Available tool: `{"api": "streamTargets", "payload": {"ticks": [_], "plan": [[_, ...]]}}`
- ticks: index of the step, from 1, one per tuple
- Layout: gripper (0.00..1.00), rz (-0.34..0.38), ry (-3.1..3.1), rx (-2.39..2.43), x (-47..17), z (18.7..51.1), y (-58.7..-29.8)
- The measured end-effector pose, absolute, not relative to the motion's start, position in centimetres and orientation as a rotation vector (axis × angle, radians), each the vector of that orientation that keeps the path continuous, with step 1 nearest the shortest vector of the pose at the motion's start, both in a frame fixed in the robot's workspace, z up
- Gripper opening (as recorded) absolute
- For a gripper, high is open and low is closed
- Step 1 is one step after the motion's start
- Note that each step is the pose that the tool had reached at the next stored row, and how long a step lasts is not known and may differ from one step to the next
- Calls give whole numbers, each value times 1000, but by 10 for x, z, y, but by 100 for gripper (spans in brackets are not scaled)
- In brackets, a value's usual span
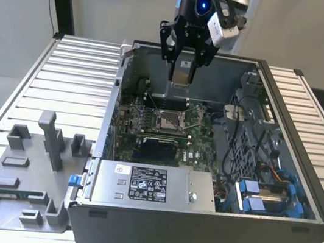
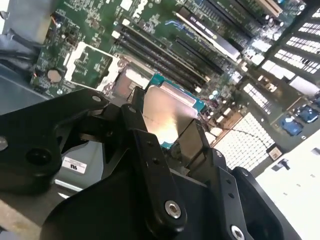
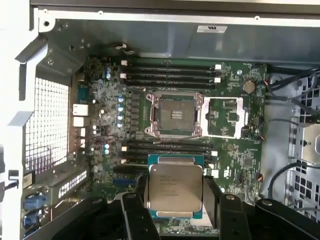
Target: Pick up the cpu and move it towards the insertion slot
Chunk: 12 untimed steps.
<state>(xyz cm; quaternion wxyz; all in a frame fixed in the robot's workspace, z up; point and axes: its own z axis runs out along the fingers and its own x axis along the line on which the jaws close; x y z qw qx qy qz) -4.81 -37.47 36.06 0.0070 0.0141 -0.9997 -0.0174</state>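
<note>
I see the gripper [image 1: 183, 69] clamped on the cpu [image 3: 175, 187], held flat between its fingers [image 3: 134, 210] above the open computer case [image 1: 300, 180]. The insertion slot [image 3: 174, 115] lies below on the motherboard [image 3: 235, 150], well apart.

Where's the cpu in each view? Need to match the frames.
Exterior view: cpu held in the gripper, above the open case.
First wrist view: cpu between the fingers, short of the slot.
Second wrist view: cpu between the fingers.
Shared landmark: the slot.
</note>
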Motion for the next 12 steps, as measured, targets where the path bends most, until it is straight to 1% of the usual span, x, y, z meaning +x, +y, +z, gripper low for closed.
{"api": "streamTargets", "payload": {"ticks": [4, 12], "plan": [[0, -54, -3127, 44, -48, 360, -364], [0, -55, -3127, 44, -48, 358, -332]]}}
